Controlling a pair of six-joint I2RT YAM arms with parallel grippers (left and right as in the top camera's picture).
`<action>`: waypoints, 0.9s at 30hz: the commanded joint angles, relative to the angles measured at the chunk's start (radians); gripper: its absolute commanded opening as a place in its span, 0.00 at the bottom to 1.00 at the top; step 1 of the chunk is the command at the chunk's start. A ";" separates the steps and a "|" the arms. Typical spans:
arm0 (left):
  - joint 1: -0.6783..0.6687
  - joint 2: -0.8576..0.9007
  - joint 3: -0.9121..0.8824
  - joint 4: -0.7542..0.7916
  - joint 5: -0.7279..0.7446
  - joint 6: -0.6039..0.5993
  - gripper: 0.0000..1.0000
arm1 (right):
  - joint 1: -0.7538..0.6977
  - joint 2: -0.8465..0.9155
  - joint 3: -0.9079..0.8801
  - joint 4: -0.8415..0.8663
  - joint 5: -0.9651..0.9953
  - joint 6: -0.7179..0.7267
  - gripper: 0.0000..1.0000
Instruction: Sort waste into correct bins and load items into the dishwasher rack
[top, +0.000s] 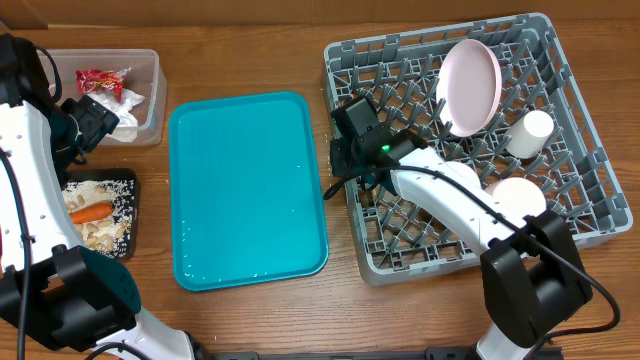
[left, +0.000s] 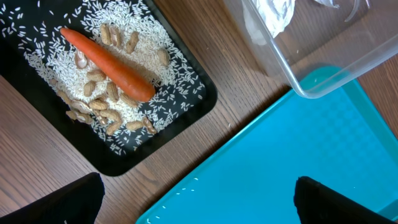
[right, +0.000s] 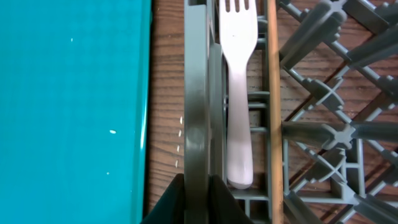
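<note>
The grey dishwasher rack (top: 590, 215) holds a pink plate (top: 470, 85), a white cup (top: 530, 133) and a white bowl (top: 520, 197). My right gripper (right: 196, 199) is shut on the rack's left wall (right: 196, 93). Just inside that wall lie a white fork (right: 238, 93) and a wooden stick (right: 272, 93). My left gripper (left: 199, 205) stands open and holds nothing, near the black tray. The black tray (left: 199, 99) holds a carrot (left: 106, 62), rice and beige scraps. The clear tub (top: 150, 80) holds a red wrapper (top: 103, 80) and a napkin (top: 125, 110).
The teal tray (top: 245, 190) lies between the bins and the rack, with a few rice grains on it. A narrow strip of wooden table separates the tray from the rack wall. The right arm reaches across the rack's front left part.
</note>
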 joint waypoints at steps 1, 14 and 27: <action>-0.002 -0.013 0.005 -0.002 -0.013 -0.013 1.00 | -0.035 0.004 0.010 0.031 0.058 0.024 0.07; -0.002 -0.013 0.005 -0.001 -0.013 -0.013 1.00 | -0.091 0.004 0.010 0.072 0.108 0.084 0.04; -0.002 -0.013 0.005 -0.002 -0.013 -0.013 1.00 | -0.097 -0.043 0.172 -0.082 0.109 0.080 0.52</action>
